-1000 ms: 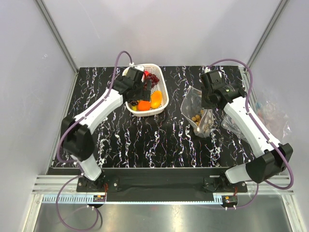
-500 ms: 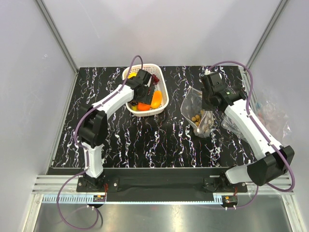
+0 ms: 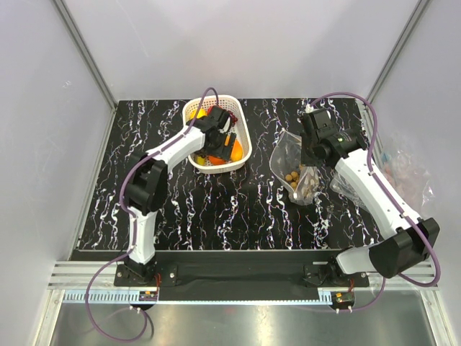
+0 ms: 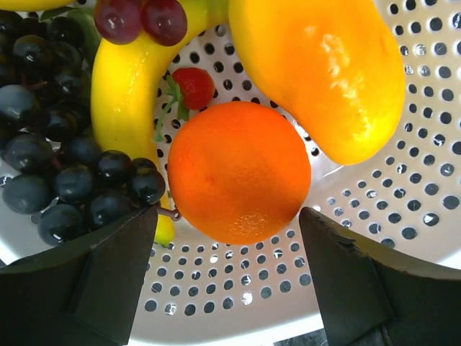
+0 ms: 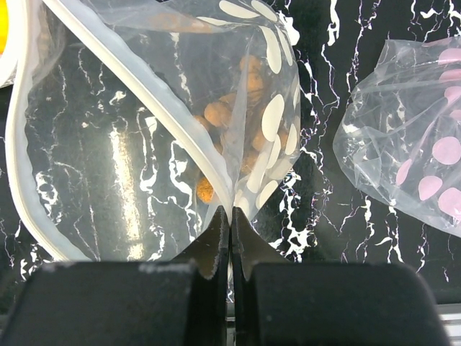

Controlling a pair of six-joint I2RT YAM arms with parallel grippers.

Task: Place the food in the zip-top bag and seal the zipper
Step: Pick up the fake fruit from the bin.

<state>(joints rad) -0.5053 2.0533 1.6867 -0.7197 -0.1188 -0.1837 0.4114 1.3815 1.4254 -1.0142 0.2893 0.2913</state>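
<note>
Glossy, faintly dimpled orange (image 4: 238, 180); beneath it smooth white perforated plastic basket (image 4: 403, 209). Clear shiny film zip-top bag (image 5: 122, 166). Smooth black marbled table (image 3: 238, 209).

Overhead camera looks down; wrist cameras close on basket (image 4: 403, 180), bag (image 5: 108, 144).

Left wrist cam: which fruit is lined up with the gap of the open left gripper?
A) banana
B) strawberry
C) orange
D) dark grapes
C: the orange sits centred in front of the open left gripper, clear of both fingers. The banana and dark grapes lie off to one side in the basket.
</note>
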